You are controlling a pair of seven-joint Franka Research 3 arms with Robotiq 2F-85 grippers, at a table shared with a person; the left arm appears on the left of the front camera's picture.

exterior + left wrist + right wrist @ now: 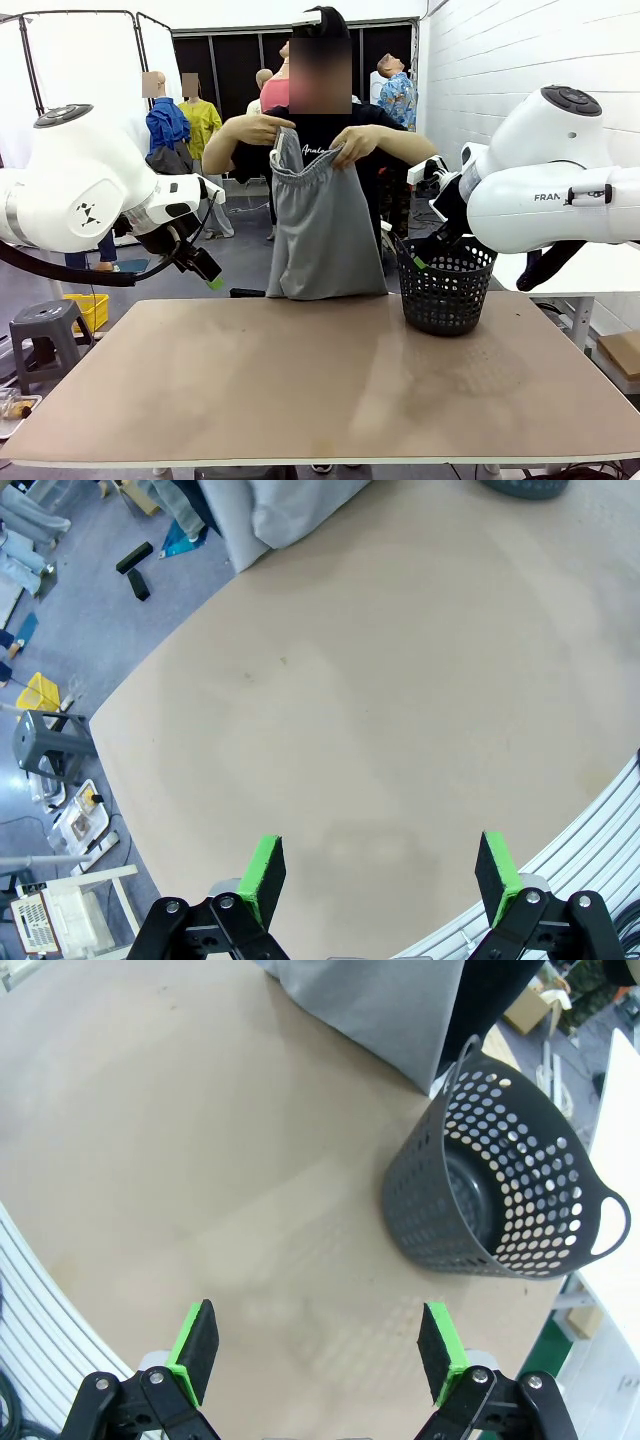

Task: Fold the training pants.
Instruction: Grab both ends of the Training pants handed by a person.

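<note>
Grey training pants [325,240]: held up by person's hands [262,128], upper centre, hem at the table [300,390] far edge.
Left end effector [375,870], right end effector [318,1345]: both released, empty.
Tip: wait till they're flat, then pinch corners.

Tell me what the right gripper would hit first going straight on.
Probably the bare table, beside the basket; the right gripper looks aimed just clear of it.

Training pants [325,235] at the far edge of the table [300,390], basket [445,295] on it just to their right.
</note>
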